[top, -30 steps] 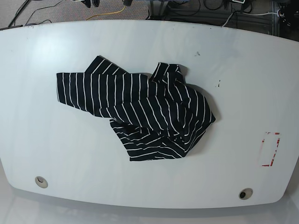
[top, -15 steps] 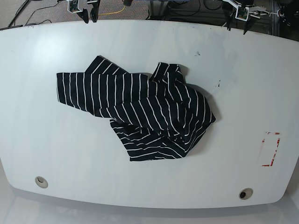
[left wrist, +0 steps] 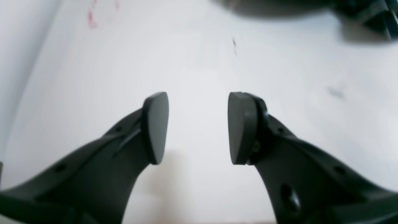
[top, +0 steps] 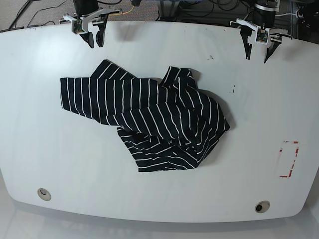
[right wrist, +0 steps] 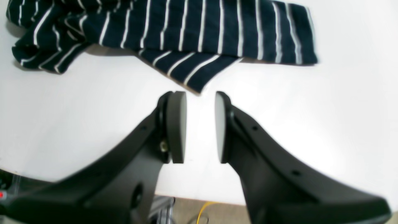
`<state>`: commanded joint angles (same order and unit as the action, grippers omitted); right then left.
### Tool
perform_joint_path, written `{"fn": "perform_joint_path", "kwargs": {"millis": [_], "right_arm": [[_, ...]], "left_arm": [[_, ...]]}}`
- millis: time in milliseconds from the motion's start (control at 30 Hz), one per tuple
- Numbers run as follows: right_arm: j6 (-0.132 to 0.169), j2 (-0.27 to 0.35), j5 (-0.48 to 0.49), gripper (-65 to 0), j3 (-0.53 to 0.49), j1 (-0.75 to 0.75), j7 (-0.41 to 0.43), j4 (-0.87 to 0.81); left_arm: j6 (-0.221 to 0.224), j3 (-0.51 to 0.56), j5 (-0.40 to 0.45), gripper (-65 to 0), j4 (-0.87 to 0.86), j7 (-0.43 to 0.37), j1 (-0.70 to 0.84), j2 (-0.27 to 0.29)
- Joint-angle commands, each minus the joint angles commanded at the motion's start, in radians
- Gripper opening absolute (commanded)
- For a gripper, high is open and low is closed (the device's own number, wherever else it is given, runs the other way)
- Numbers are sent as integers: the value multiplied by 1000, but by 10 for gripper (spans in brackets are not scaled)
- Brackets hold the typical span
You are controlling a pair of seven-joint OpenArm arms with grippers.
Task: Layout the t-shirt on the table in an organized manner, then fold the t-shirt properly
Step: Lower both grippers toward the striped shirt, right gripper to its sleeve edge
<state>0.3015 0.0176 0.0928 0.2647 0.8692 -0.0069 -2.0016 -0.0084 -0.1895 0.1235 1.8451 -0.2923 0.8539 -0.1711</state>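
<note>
Hovering over bare table point(left wrist: 199, 62) in the left wrist view, left gripper point(left wrist: 198, 127) spread wide, holding nothing. Facing a pointed t-shirt point(right wrist: 199, 31) corner in the right wrist view, right gripper point(right wrist: 200, 126) parted, empty, probably lined up to grab it. Lying crumpled mid-table in the base view, well apart from both grippers at the far edge.

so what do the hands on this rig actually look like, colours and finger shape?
Both match: the left hand and right hand each have two matte black moulded fingers that curve inward, dotted with small round holes and tipped with flat, rounded dark-grey pads. In the base view, a white bracket sits above the black fingers.
</note>
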Motion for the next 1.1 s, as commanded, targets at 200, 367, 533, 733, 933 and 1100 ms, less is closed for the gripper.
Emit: {"fn": "perform_joint_path", "kwargs": {"millis": [200, 367, 533, 733, 933, 1100], "right_arm": [[2, 0, 0, -490, -3, -103, -117, -2], [21, 0, 0, -455, -2, -184, -195, -2], [89, 0, 0, -382, 2, -270, -281, 0], [100, 0, 0, -380, 28, -344, -345, 0], [141, 17, -2, -380, 23, -399, -390, 2], [227, 20, -8, -380, 11, -446, -430, 0]], "left_arm": [[0, 3, 0, -369, -3, 0, -58, 5], [0, 5, 0, -369, -3, 0, -78, 6], [0, 17, 0, -369, -5, 0, -114, 6], [0, 31, 0, -369, -5, 0, -143, 8], [0, 54, 0, -367, -3, 0, -170, 8], [0, 83, 0, -268, -3, 0, -198, 8]]}}
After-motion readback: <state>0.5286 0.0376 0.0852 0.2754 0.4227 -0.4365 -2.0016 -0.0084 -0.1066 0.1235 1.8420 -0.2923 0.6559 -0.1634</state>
